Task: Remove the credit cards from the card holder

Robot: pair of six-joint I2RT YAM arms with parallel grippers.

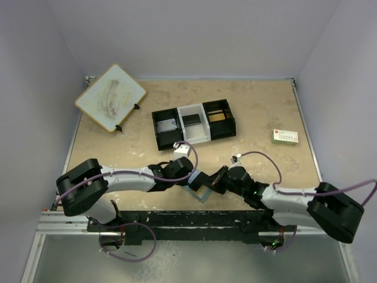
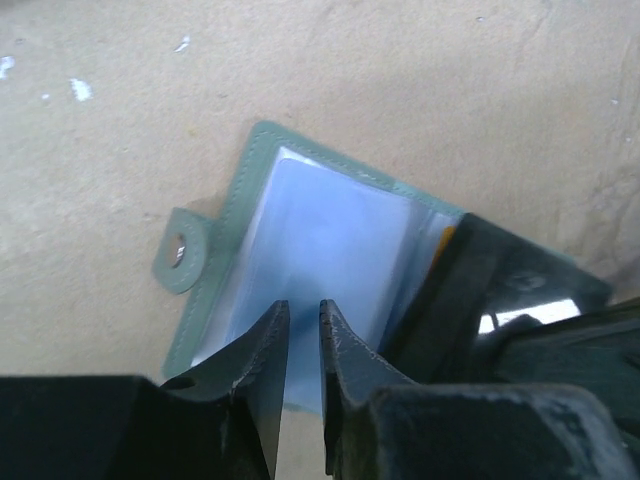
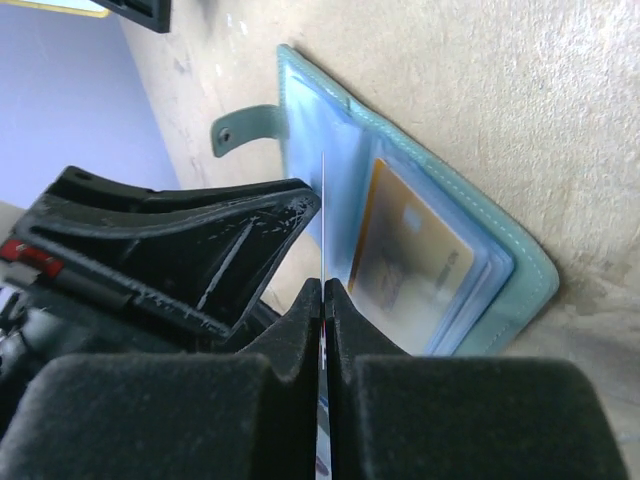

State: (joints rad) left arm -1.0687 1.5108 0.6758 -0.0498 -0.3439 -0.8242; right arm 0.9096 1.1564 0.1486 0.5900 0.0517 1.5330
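Note:
The card holder (image 1: 201, 194) lies open on the table between both arms, grey-green with pale-blue pockets (image 2: 320, 230) and a clasp tab (image 2: 180, 248). An orange-gold credit card (image 3: 410, 255) sits in a pocket of the card holder (image 3: 345, 170). My right gripper (image 3: 324, 285) is shut on a thin black credit card (image 3: 323, 200), seen edge-on and standing up over the open holder. My left gripper (image 2: 304, 308) rests its tips on the blue panel, jaws a narrow gap apart with nothing between them. In the top view the left gripper (image 1: 189, 177) and right gripper (image 1: 215, 181) meet over the holder.
A black-and-white three-compartment tray (image 1: 193, 122) stands behind the grippers. A wood-framed board (image 1: 111, 97) leans at the back left. A white box with red and green print (image 1: 285, 137) lies at the right.

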